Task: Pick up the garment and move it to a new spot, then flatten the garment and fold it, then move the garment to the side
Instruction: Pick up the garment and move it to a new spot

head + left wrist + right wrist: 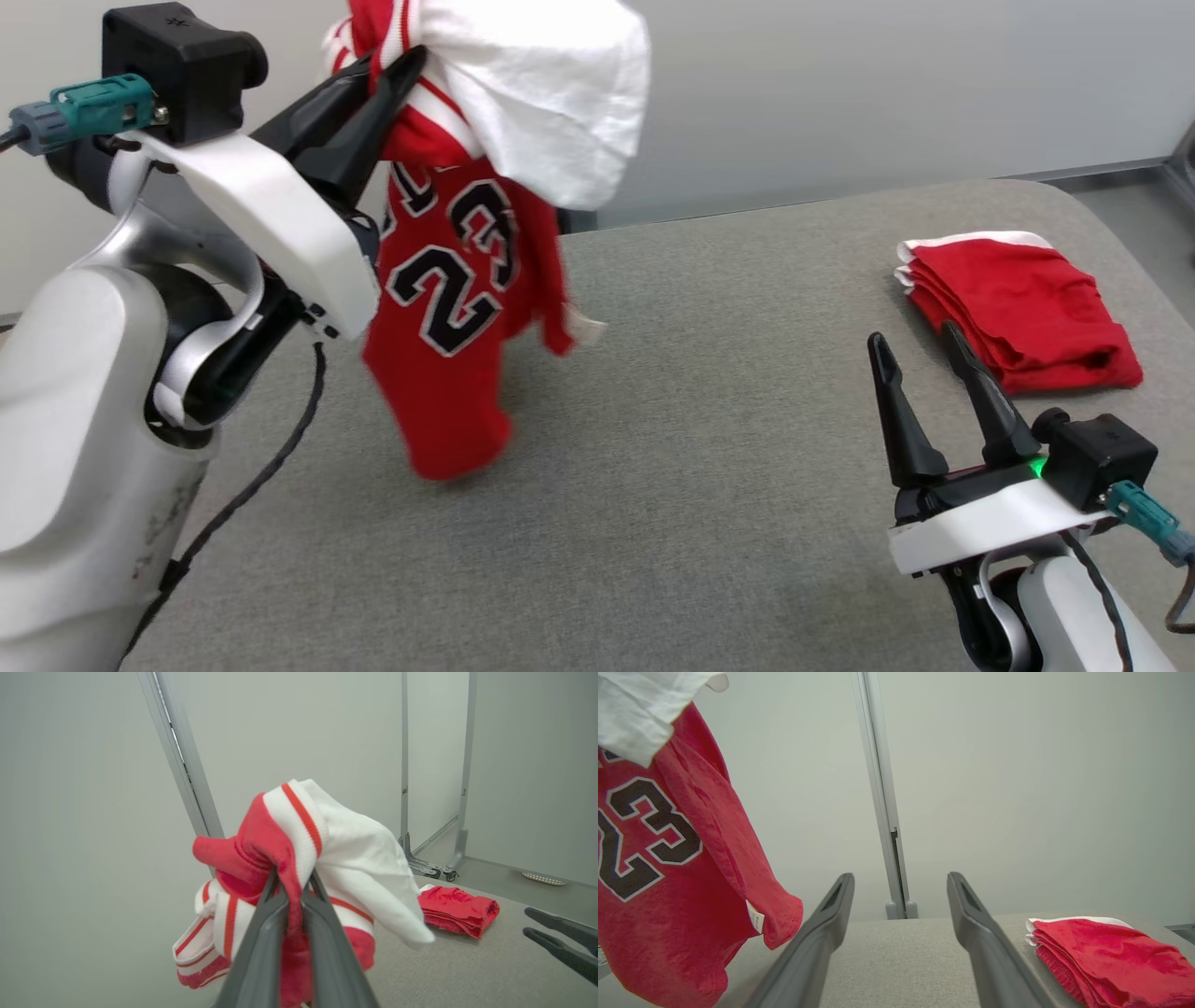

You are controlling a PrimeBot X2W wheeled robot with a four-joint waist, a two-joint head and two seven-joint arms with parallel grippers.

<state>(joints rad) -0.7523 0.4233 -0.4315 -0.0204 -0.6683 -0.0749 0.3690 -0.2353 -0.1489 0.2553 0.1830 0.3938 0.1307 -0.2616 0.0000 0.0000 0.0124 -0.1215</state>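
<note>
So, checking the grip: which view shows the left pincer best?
Left wrist view: the left pincer close up, shut on the jersey trim. Head view has it side-on; right wrist view offers the jersey's hanging body.

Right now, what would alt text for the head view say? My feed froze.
The raised left gripper is shut on a red and white number 23 jersey hanging over the grey table. The right gripper sits open at lower right, near a folded red garment.
</note>
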